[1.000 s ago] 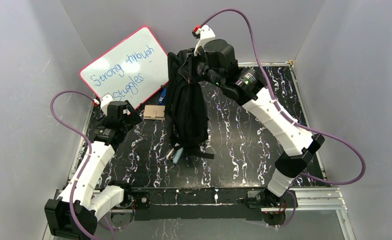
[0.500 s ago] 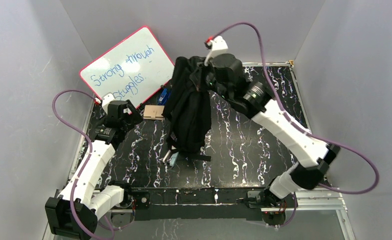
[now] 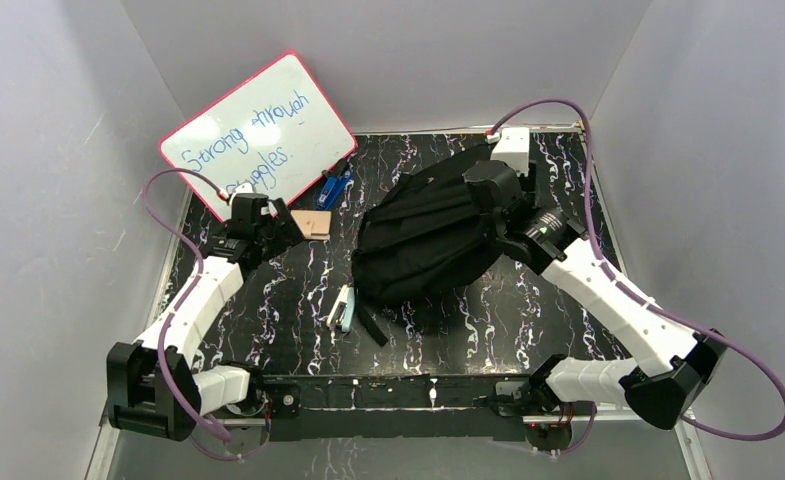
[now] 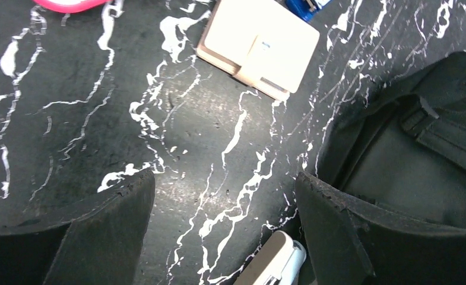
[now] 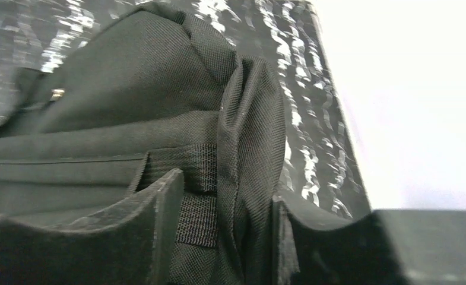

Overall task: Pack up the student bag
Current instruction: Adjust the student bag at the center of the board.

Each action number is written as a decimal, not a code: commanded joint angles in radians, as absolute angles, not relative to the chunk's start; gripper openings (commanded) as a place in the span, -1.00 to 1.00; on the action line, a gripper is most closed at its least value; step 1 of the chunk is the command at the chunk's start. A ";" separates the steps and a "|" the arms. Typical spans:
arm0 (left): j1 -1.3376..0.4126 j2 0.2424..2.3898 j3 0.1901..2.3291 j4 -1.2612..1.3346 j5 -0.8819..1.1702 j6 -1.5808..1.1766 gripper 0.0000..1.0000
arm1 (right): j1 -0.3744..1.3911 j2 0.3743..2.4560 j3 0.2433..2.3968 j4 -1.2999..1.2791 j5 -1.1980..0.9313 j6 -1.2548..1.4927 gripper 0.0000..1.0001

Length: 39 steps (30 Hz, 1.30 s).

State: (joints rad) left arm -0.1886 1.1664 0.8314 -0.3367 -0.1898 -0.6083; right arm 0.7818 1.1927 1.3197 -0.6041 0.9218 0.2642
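Observation:
The student bag (image 3: pixel 423 240), black and soft, lies slumped on its side across the middle of the table, with a strap (image 3: pixel 371 325) trailing toward the near edge. My right gripper (image 3: pixel 476 212) is at the bag's far right end. In the right wrist view its jaws (image 5: pixel 227 196) are closed on a fold of bag fabric (image 5: pixel 248 119) and webbing. My left gripper (image 3: pixel 288 222) hovers left of the bag, open over bare table (image 4: pixel 223 184), with the bag's edge (image 4: pixel 408 160) beside its right finger.
A white and pale-blue stapler-like item (image 3: pixel 342 308) (image 4: pixel 275 264) lies by the bag's near left corner. A tan flat case (image 3: pixel 311 222) (image 4: pixel 259 44) and a blue item (image 3: pixel 332 187) sit near the pink-framed whiteboard (image 3: pixel 258 130), which leans on the back left wall.
The right arm has swung down and right, and the bag has gone from hanging upright to lying on the table. The right jaws still grip the bag. The left gripper moved slightly toward the bag.

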 commanded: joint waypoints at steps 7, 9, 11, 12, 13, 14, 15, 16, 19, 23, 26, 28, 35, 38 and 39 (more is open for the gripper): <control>-0.184 1.237 0.869 -0.227 0.053 -0.543 0.68 | 0.713 1.253 1.449 -0.835 1.061 0.340 0.53; -0.184 1.255 0.875 -0.213 0.070 -0.545 0.68 | 0.709 1.270 1.494 -0.899 1.063 0.368 0.59; -0.183 1.277 0.884 -0.197 0.085 -0.545 0.68 | 0.709 1.279 1.535 -0.949 1.064 0.390 0.62; -0.184 1.290 0.893 -0.187 0.092 -0.541 0.68 | 0.709 1.275 1.550 -0.964 1.063 0.399 0.63; -0.184 1.312 0.905 -0.175 0.104 -0.535 0.68 | 0.710 1.269 1.560 -0.969 1.048 0.403 0.63; -0.184 1.332 0.921 -0.163 0.123 -0.526 0.68 | 0.709 1.257 1.563 -0.962 1.020 0.400 0.64; -0.184 1.356 0.941 -0.148 0.141 -0.519 0.68 | 0.709 1.245 1.558 -0.942 0.972 0.391 0.64; -0.184 1.384 0.964 -0.131 0.161 -0.514 0.68 | 0.708 1.225 1.545 -0.909 0.908 0.378 0.63; -0.185 1.487 1.056 -0.092 0.232 -0.506 0.68 | 0.707 1.210 1.487 -0.831 0.635 0.387 0.63; -0.190 1.645 1.209 -0.058 0.306 -0.522 0.66 | 0.708 1.241 1.380 -0.784 0.379 0.480 0.63; -0.223 1.756 1.317 -0.047 0.321 -0.520 0.65 | 0.708 1.255 1.294 -0.779 0.309 0.562 0.61; -0.269 1.826 1.404 -0.050 0.304 -0.490 0.65 | 0.708 1.256 1.260 -0.806 0.284 0.598 0.61; -0.409 2.164 1.826 -0.133 0.292 -0.353 0.66 | 0.706 1.192 1.158 -0.961 0.220 0.649 0.59; -0.443 2.306 2.016 -0.183 0.318 -0.317 0.66 | 0.706 1.155 1.087 -0.997 0.183 0.669 0.60; -0.456 2.343 2.081 -0.198 0.315 -0.299 0.66 | 0.707 1.147 1.059 -1.000 0.170 0.679 0.61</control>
State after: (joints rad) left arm -0.4244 2.2456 1.8797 -0.1112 0.2817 -0.3897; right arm 0.7078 1.2060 1.1259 -0.9298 0.2382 0.6239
